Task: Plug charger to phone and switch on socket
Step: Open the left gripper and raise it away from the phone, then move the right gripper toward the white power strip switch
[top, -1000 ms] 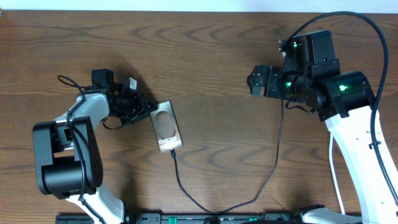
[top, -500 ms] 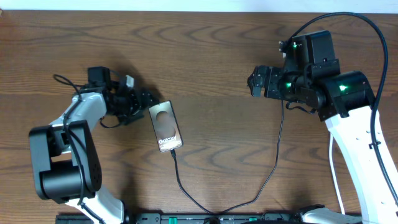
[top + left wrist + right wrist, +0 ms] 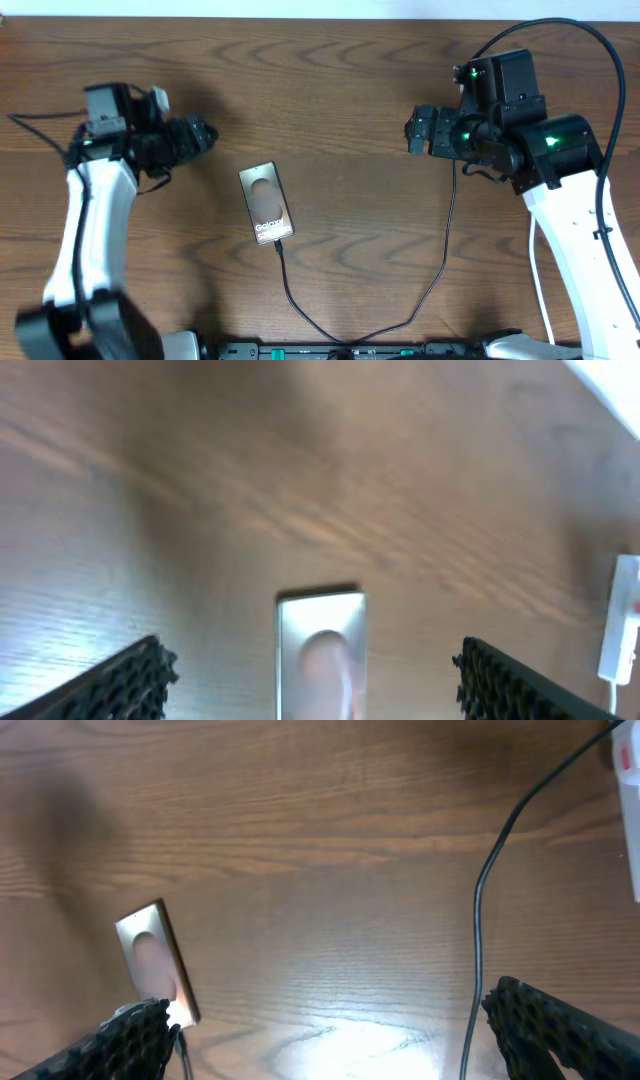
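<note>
Both wide open and empty, left claw (image 3: 206,133) and right claw (image 3: 410,130) hang clear since thin black charger cable (image 3: 280,250) looks seated in lower edge of flat dark phone slab (image 3: 266,200).

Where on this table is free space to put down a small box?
Bare wood lies between the flat dark rectangular phone and the thin black charger cable, and farther back between the left end effector and the right end effector. Crowded: the near edge, where the cable loops from the phone.
</note>
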Tool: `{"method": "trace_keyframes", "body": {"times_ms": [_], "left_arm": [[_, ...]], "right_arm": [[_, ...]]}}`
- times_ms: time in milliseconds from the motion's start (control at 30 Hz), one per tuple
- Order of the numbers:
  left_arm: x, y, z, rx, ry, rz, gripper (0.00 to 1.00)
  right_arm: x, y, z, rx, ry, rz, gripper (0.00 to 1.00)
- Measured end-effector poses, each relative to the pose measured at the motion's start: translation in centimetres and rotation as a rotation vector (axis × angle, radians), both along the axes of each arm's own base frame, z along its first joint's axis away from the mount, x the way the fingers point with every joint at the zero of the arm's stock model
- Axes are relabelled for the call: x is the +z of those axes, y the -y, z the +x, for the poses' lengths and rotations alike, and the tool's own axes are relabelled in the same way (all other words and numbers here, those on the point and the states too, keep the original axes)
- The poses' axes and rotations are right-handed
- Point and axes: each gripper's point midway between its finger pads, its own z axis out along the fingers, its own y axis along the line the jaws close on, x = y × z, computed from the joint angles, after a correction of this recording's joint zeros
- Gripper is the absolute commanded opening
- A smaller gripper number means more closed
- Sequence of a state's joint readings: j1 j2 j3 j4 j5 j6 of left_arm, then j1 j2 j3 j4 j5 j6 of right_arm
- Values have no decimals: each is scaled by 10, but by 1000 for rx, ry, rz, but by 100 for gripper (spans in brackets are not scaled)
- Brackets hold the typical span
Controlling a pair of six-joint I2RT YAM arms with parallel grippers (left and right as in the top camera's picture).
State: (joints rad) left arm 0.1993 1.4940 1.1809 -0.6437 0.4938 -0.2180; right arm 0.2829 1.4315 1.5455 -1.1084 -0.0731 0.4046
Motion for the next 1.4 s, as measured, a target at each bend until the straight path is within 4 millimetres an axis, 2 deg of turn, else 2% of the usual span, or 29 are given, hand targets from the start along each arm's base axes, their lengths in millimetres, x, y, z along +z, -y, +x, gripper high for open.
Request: {"method": "trace_keyframes", "body": {"times_ms": [133,267,367,433,667,867,933,1033,1267,1400], "left_arm": [[62,15,-7,-55,93,170,89],[110,33,-7,-98,186,320,89],[134,41,-3,-102,249,408,89],[139,41,-2,-97,262,440,89],[136,32,-5,-71,236,495,89],[135,30,-5,-63,233,507,89],[135,30,-5,-63,233,506,89],[135,30,-5,-63,232,506,89],[135,30,-5,-63,232,506,89],[135,30,-5,-63,232,506,89]], "right_arm": [[0,3,1,-6,4,-17,99],[0,4,1,-10,5,-23,99],[-1,4,1,-11,4,-24,99],[-2,5,-1,-11,-4,-27,99],[-5,7,-5,-12,-26,-35,99],[2,13,7,-7,16,1,99],[4,25,12,-20,23,25,99],[15,56,21,-68,48,66,99],[59,149,45,-191,190,136,99],[60,194,54,-208,224,107,99]]}}
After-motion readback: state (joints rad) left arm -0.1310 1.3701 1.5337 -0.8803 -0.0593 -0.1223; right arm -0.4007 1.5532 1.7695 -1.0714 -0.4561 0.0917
